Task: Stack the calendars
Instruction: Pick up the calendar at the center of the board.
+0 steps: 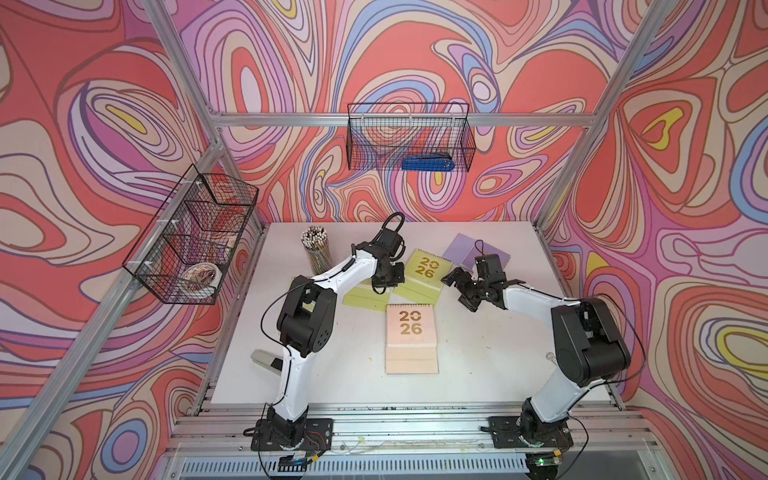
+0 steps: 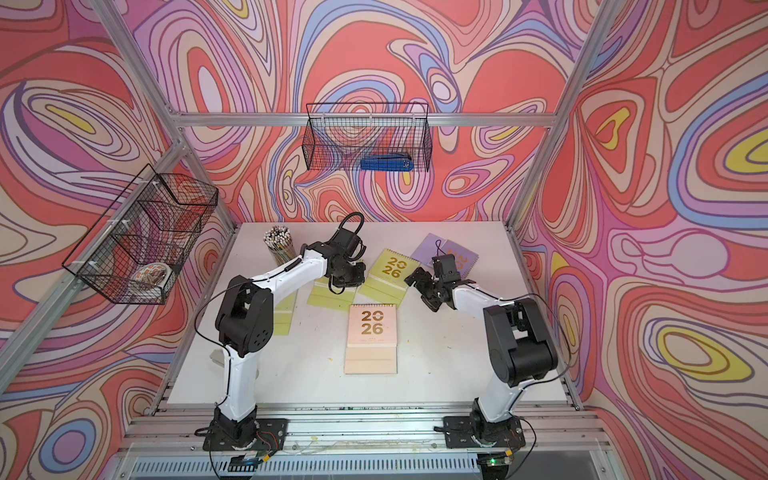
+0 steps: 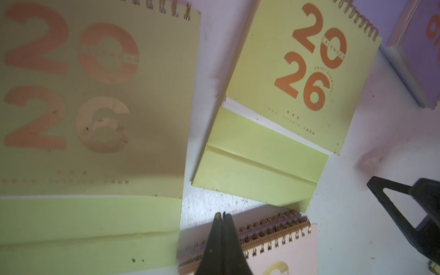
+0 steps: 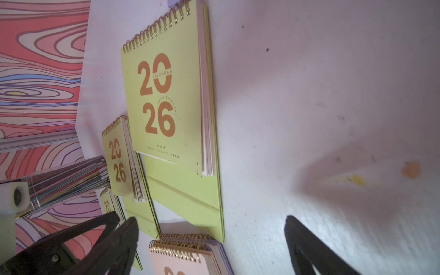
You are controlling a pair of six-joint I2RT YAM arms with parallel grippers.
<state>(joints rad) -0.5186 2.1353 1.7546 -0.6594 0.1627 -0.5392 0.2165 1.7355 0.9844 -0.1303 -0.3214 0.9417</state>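
Every cover that can be read carries a gold "2026" in two stacked rows, with "CALENDAR" across the zero and "ENJOY EVERYDAY" curving beside the six. The small line beneath is too fine to read. The peach calendar [image 1: 411, 332] lies flat in the middle of the table [image 1: 498, 365], with its long axis running front to back. Its spiral is at the far edge, so the digits read upright from the robot's side. In the right wrist view the edge of a lavender calendar [image 4: 225, 257] shows beneath it. Behind it, the yellow-green calendar [image 1: 426, 270] lies skewed, its long axis running from near left to far right and its spiral toward the far right. A second yellow-green calendar [image 1: 365, 299] lies just left of that one, under the left arm's wrist. A third yellow-green calendar [image 2: 286, 309] lies further left, mostly hidden by the left arm. Another lavender calendar [image 1: 473, 253] lies turned diagonally at the back right, its cover partly hidden by the right arm. The left end effector [image 3: 222, 217] has its fingers pressed together on nothing, above the peach calendar's spiral edge. The right end effector [image 1: 459, 291] is spread wide and empty, just right of the yellow-green calendar.
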